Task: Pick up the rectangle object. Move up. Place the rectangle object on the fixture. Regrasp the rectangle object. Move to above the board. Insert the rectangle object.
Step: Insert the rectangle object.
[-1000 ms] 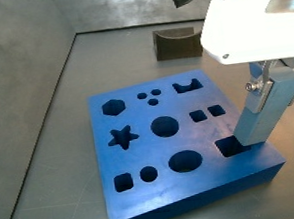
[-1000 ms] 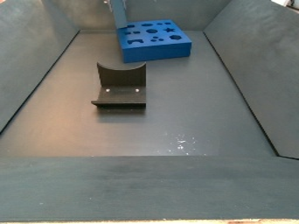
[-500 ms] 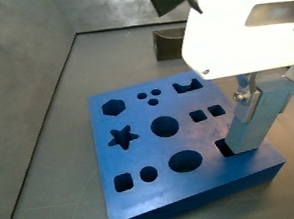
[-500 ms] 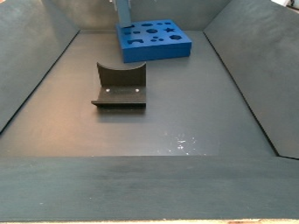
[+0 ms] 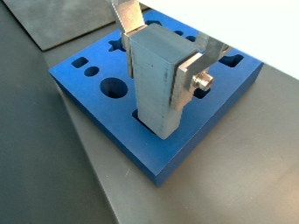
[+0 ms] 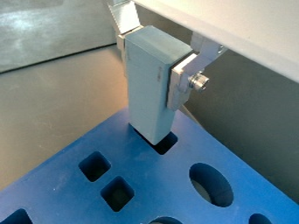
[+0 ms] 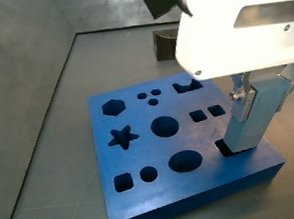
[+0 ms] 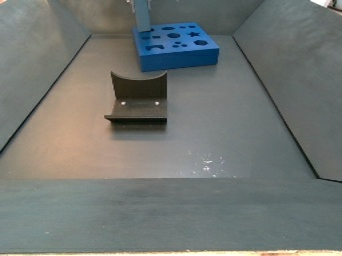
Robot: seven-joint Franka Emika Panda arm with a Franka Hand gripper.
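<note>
Grey walls enclose a dark grey floor; we note no counter as such, so the floor (image 8: 201, 140) carries everything. We see the board (image 7: 143, 167) lying flat near one end of the floor, its blue face cut with star, hexagon, circles and squares. The fixture (image 8: 136, 100) stands on the floor well apart from the board, and in a side view it is empty.

The gripper (image 5: 163, 48) hangs directly over a corner region of the board. Its silver fingers (image 6: 191, 70) are pressed against opposite faces of the rectangle object (image 6: 152, 83), pinching it upright. In both wrist views the block's lower end sits at the mouth of a rectangular hole, dark gap visible around its base; we judge it is still just above the slot, not yet in it. In a side view the rectangle object (image 7: 255, 118) stands tall above the board's surface near the board's edge.

Progress, as we judge it: pick-up, the stop on the fixture, regrasp and travel to the board all appear done, since the block is held end-down over its hole. What remains is the insertion: pushing straight down until seated, then releasing. Tilt would risk jamming against the slot walls.
</note>
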